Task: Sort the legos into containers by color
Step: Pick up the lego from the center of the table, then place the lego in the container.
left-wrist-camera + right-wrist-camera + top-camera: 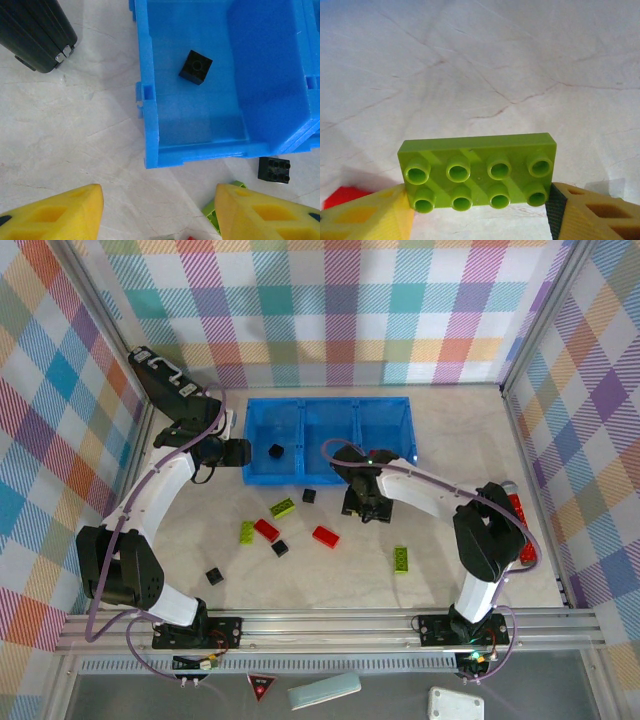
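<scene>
The blue tray (385,430) has three containers side by side at the back centre. A black lego (276,451) lies in its left container (200,115). My left gripper (240,452) hovers open by the tray's front-left corner (150,125), nothing between its fingers (159,215). My right gripper (362,505) is just in front of the tray, shut on a lime-green lego (477,170) held by its short ends. Loose on the table lie red legos (325,536), green legos (282,507) and black legos (309,496).
A black flat case (165,375) leans at the back left corner. A red cylinder (520,515) lies by the right wall. More bricks sit near the front: green (401,559), black (214,576). Plaid walls close three sides.
</scene>
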You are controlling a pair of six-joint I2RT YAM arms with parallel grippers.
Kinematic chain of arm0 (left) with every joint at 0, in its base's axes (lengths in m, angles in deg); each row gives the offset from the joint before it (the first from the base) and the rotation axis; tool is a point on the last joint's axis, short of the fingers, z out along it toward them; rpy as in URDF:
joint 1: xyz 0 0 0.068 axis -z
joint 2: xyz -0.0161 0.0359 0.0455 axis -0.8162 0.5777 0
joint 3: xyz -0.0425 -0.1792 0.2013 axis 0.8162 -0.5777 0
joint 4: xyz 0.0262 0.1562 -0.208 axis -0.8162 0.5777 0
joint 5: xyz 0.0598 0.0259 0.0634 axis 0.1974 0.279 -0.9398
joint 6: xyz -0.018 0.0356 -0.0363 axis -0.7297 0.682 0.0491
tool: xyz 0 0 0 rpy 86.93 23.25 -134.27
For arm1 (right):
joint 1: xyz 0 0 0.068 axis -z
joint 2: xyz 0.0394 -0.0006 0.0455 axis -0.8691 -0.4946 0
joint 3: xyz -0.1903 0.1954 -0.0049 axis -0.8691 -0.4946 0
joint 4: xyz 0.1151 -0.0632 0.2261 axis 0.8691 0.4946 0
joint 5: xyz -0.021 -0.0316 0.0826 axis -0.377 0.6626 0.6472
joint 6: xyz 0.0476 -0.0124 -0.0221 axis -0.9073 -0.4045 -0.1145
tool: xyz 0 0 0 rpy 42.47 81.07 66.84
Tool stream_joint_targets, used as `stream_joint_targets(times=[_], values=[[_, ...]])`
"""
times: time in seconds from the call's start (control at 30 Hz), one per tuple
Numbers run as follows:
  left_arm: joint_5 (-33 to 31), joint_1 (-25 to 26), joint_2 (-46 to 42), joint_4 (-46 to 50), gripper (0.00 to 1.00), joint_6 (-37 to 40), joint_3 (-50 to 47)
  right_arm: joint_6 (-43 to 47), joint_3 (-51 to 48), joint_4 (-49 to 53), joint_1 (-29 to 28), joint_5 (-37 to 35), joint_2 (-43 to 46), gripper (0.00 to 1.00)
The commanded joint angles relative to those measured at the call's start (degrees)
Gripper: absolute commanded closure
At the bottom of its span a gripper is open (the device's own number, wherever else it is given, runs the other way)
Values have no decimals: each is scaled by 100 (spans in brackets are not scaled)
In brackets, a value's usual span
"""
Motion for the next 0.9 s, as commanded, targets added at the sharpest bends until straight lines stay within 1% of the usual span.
stream_joint_targets(times=[0.0, 0.33, 0.57, 0.87], values=[[72, -56, -248, -42, 39, 51, -29, 331, 520, 336, -87, -123, -73, 32], [-19, -56, -396, -73, 39, 49, -92, 983, 2002, 480, -107, -230, -760, 32], [-68, -56, -537, -136, 40, 47, -179, 1436, 3248, 753, -57, -369, -1569, 32], [-54, -51, -598, -134, 40, 53, -188, 1723, 4318, 805, 177, -113, -2352, 32]])
